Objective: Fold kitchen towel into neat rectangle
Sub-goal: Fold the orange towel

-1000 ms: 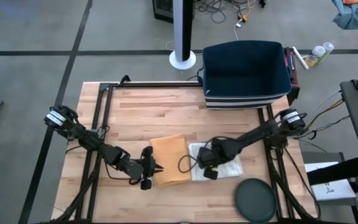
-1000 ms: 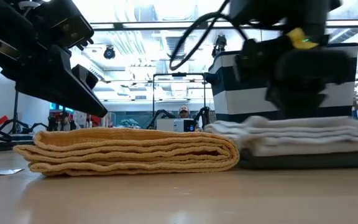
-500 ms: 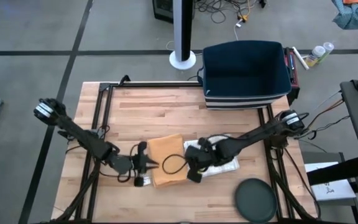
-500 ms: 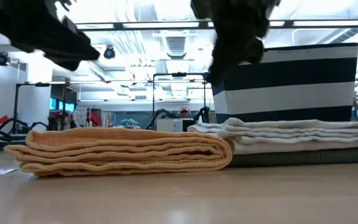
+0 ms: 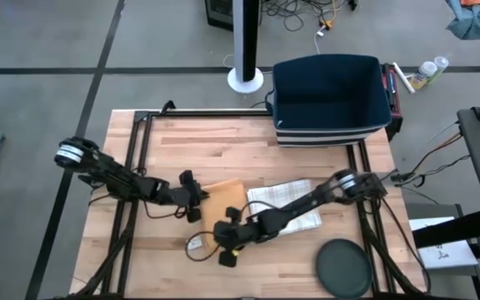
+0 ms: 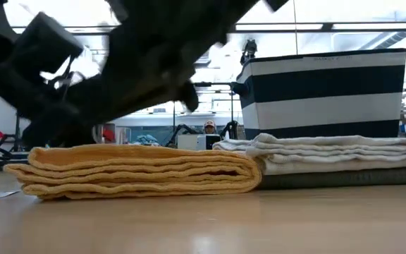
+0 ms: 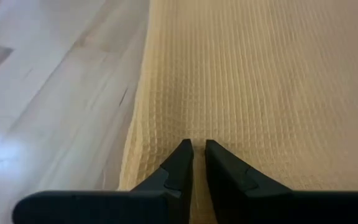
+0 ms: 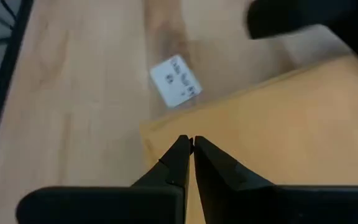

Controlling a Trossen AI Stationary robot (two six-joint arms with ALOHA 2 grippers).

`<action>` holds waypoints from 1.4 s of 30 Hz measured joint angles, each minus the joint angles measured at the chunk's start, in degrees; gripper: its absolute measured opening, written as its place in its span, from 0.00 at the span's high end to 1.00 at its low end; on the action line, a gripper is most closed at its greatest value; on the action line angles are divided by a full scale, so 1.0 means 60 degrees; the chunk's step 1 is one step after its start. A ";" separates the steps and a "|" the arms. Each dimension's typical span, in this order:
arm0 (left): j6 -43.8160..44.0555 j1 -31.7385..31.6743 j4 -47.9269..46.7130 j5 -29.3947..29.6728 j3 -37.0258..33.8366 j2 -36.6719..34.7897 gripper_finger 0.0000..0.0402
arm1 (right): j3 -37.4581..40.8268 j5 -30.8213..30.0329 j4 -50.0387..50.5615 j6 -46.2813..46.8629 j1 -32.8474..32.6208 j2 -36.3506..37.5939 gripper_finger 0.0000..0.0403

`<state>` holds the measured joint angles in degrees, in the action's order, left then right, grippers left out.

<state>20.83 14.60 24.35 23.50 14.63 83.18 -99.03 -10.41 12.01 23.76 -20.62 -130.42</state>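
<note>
Both grippers, left and right, hovered nearly closed and empty over the folded yellow towel on the butcher-block table; a paper tag lay ahead of the right one.

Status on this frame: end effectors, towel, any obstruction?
Both end effectors, left and right, shut, empty, at yellow towel. Towel folded flat. White towels alongside, apart.

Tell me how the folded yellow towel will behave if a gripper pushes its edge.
The yellow towel is probably floppy: its stacked layers sag and curve. Its waffle weave likely grips the wooden table, so a push may bunch the layers rather than slide the stack whole.
</note>
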 joint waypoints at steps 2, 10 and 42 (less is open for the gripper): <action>0.0439 0.0207 0.0194 0.0058 -0.0271 0.0044 0.91 | -0.0512 0.0713 -0.0025 -0.0017 0.0024 -0.0549 0.95; 0.2811 0.2441 -0.0847 -0.0381 -0.0628 -0.0837 0.91 | -0.1862 0.1230 0.2078 0.0348 -0.0240 -0.1057 0.95; 0.3238 0.7337 -0.2848 0.1467 0.5068 0.3044 0.91 | -0.2810 -0.1661 0.0090 0.0857 -0.1834 -0.1621 0.95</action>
<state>40.26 58.62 7.26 32.30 45.03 101.44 -115.90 -20.37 12.55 28.90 -31.62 -140.15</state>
